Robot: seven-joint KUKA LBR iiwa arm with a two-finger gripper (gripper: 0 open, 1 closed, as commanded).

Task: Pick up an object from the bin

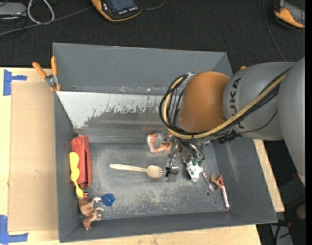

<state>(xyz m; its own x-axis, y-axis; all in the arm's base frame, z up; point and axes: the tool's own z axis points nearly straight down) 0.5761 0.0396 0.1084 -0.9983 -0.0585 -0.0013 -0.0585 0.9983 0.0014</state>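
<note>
Beside tool (181, 170), slender wooden fork (136, 168)

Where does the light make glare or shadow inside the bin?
In the camera view, a bright glare band lies across the bin's far wall; the floor near the gripper, under the orange wrist cover, looks darker, shaded by the arm; the wooden fork lies lit.
</note>
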